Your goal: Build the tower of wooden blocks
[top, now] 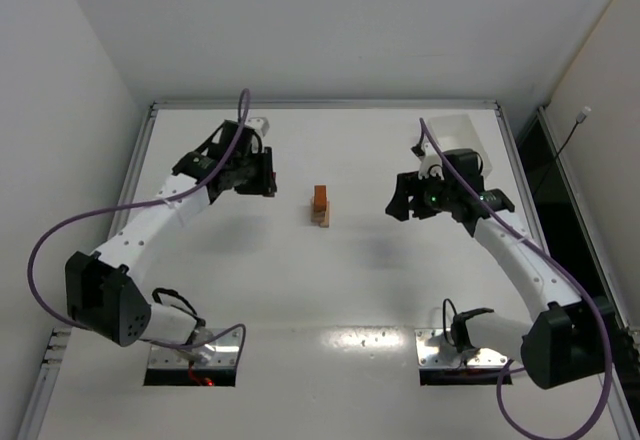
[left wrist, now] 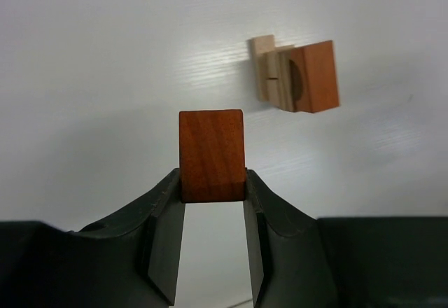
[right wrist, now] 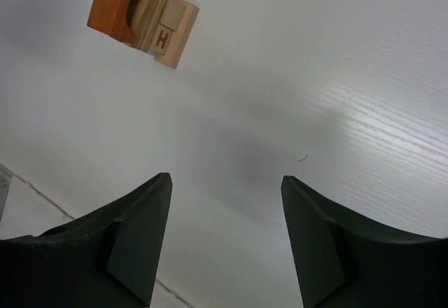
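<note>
Left claw (left wrist: pixel 212 182) clamps a reddish block (left wrist: pixel 211 150); right claw (right wrist: pixel 225 180) gapes apart; wood block tower (right wrist: pixel 115 10) shows "H".

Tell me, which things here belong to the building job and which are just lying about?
Belongs: wood block tower; reddish-brown block, clamped in the left gripper.
Lying about: white bin, beyond the open, empty right gripper.
</note>
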Robot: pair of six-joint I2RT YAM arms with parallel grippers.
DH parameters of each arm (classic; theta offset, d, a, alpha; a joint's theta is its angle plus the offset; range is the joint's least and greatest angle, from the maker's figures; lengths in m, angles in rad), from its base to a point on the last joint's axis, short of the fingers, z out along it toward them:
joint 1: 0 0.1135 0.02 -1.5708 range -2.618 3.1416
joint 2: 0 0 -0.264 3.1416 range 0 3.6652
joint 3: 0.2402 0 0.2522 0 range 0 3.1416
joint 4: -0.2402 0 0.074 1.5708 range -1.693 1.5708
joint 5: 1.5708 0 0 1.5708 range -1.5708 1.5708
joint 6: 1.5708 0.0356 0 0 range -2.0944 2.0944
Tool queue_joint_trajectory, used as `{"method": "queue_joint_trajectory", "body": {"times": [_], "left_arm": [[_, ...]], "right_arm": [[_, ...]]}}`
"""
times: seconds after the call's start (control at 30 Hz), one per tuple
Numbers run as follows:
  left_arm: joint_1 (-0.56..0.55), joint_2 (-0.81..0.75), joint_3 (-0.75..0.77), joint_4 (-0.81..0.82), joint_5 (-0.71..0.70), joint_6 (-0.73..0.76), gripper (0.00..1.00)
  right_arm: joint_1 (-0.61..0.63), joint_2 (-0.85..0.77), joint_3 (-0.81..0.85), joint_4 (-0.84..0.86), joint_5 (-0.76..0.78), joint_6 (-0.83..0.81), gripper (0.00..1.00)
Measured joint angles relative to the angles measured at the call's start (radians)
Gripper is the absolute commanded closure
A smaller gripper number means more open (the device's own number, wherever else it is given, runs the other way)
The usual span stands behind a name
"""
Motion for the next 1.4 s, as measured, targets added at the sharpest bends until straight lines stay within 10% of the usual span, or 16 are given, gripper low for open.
{"method": "queue_joint_trajectory", "body": {"times": [0.67, 1.4], "left_arm": [[-0.304, 0.352, 0.326, -0.053, -0.216, -0.249, 1.0], [-0.317, 0.471, 0.357, -0.077, -0.246, -0.258, 1.0]], "right_arm": [[-0.033, -0.025, -0.027, -0.014, 0.016, -0.002, 0.39], [-0.045, -0.025, -0.052, -0.017, 0.016, -0.002, 0.39]]}}
